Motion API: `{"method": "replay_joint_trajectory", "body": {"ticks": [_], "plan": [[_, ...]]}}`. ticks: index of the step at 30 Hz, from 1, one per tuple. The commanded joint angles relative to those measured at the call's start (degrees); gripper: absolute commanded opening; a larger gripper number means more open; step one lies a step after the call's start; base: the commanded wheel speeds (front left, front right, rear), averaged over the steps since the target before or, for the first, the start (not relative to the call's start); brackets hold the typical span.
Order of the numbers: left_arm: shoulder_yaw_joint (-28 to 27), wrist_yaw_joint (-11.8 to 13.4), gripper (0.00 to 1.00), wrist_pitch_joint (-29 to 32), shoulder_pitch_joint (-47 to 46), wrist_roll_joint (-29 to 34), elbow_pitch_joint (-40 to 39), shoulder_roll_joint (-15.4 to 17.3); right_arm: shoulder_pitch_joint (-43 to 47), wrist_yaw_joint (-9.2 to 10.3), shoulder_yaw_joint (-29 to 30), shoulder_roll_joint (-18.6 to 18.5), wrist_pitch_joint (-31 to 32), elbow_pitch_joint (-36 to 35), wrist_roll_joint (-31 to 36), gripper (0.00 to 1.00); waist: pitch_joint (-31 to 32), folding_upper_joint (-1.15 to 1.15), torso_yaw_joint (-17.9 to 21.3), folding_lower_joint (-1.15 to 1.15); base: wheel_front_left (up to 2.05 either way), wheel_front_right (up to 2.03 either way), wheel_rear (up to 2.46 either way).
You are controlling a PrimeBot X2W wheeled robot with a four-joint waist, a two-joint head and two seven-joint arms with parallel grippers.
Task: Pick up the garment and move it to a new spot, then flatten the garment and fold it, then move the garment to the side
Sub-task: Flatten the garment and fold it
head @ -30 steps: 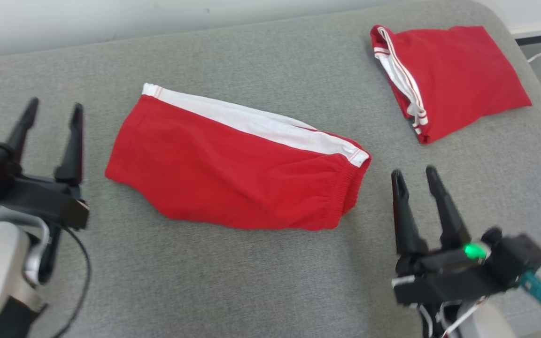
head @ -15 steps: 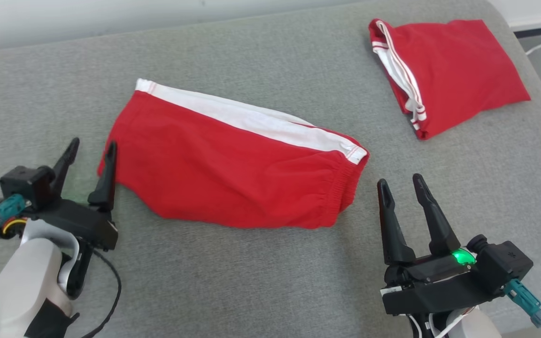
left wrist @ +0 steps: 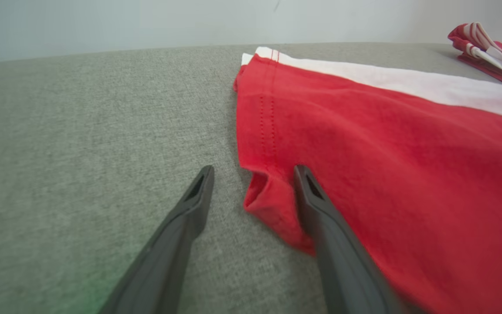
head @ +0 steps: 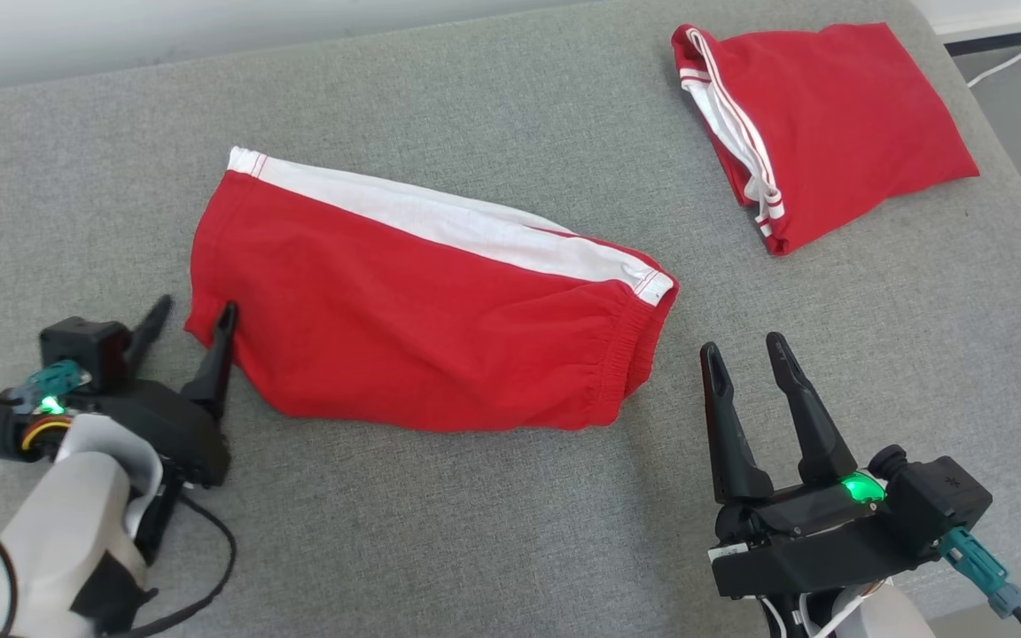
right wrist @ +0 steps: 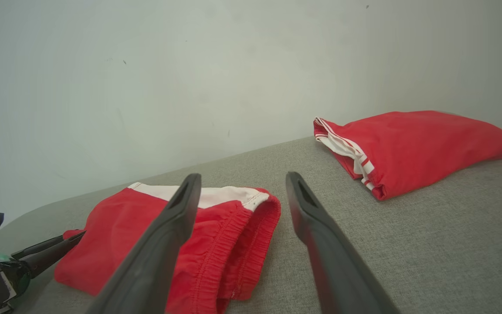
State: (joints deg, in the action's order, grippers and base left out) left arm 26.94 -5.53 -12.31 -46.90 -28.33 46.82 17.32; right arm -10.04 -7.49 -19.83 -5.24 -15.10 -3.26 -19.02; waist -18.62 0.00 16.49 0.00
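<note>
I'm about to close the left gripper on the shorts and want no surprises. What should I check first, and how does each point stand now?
1. The left gripper is open: ok.
2. A corner of the red shorts lies between its fingers: ok.
3. Closing will catch both layers of cloth: cannot tell.
4. The right gripper is open: ok.
5. The right gripper is at the waistband: not ok, it stands short of it.
6. The folded red garment lies apart from the shorts: ok.
</note>
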Motion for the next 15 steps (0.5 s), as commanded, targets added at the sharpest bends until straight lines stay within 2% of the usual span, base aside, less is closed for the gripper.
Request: {"method": "replay_joint_trajectory", "body": {"ticks": [1, 2, 10, 15], "plan": [[0.8, -0.7, 0.18, 0.4, 0.3, -0.1, 1.1, -1.3, -0.4, 0.01, -0.2, 0.0, -0.1, 0.1, 0.1, 1.0, 0.1, 0.0, -0.1, 0.0, 0.0, 0.0, 0.0], [1.2, -0.7, 0.0, 0.8, 0.1, -0.1, 1.6, -1.4, -0.4, 0.01, -0.4, 0.0, -0.1, 0.2, 0.2, 1.0, 0.3, 0.0, -0.1, 0.0, 0.0, 0.0, 0.0], [3.9, -1.3, 0.0, -0.6, 0.2, 0.7, 2.2, -2.8, 0.9, 0.01, -0.9, -0.6, -0.1, 0.5, 0.5, 1.0, 2.5, 0.0, -1.2, 0.0, 0.0, 0.0, 0.0], [3.8, -0.4, 0.0, -1.9, 2.8, 0.2, 0.4, -3.4, 1.7, 0.01, -0.8, -0.9, -0.1, 0.7, 0.4, 1.0, 5.2, 0.0, -3.0, 0.0, 0.0, 0.0, 0.0]]}}
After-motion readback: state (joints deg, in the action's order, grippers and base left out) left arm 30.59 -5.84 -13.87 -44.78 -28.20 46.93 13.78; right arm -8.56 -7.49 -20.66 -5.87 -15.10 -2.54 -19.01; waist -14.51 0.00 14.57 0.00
